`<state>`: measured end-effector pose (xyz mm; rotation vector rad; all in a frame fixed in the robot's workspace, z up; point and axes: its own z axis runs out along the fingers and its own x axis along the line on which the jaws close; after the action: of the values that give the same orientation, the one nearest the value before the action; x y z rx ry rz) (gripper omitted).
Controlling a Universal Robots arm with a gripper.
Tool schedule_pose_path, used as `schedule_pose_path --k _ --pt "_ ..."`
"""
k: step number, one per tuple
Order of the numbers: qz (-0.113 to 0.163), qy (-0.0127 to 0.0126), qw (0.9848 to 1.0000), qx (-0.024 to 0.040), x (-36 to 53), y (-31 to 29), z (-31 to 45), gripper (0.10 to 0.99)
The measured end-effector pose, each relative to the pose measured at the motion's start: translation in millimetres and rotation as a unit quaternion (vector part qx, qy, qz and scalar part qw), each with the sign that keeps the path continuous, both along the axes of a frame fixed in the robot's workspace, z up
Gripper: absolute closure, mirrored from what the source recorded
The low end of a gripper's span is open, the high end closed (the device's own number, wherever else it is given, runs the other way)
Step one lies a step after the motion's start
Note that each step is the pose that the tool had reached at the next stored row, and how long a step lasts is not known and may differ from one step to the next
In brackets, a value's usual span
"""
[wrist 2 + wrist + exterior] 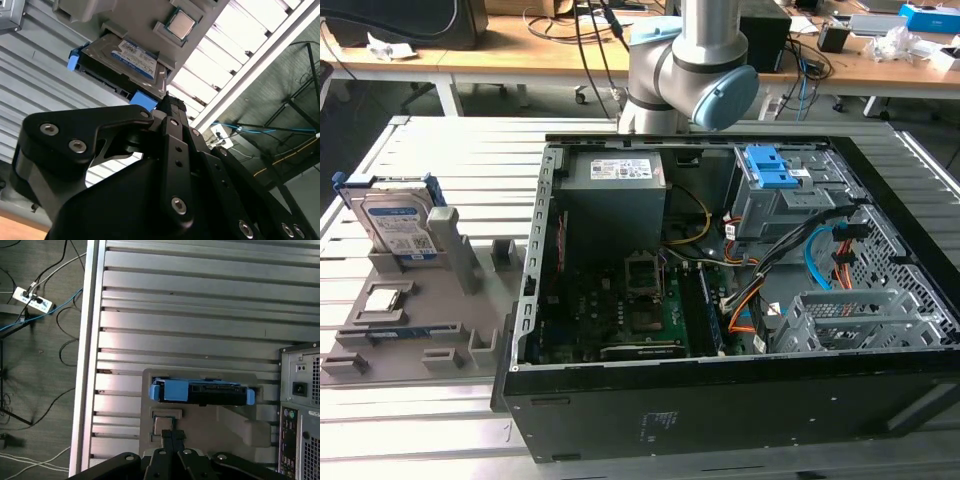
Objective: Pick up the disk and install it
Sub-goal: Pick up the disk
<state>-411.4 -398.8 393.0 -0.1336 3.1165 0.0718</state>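
At the exterior view's left, the disk (395, 222) stands on edge in its holder (430, 300). Fingers (167, 439), clenched empty near it, likely need opening and centring across its faces.

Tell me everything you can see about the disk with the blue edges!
The disk is a flat, rectangular silver metal box with a white-and-blue label on its face and a blue plastic frame along its edges. It stands on edge, leaning back slightly, in a slot of the grey holder on the slatted table, at the exterior view's left of the open computer case. Only the holder touches it; the gripper is apart from it.
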Motion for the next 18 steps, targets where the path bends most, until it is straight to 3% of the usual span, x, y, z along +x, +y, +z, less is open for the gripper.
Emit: schedule_pose_path --k 5,10,13,15,18 --pt "0.036 0.0 0.9993 0.0 0.0 0.0 0.0 0.98" --pt "0.081 0.0 0.9967 0.0 0.0 0.0 0.0 0.98" --pt "0.115 0.0 0.9934 0.0 0.0 0.0 0.0 0.98" --pt "0.147 0.0 0.9891 0.0 0.0 0.0 0.0 0.98" --pt "0.167 0.0 0.9859 0.0 0.0 0.0 0.0 0.98"
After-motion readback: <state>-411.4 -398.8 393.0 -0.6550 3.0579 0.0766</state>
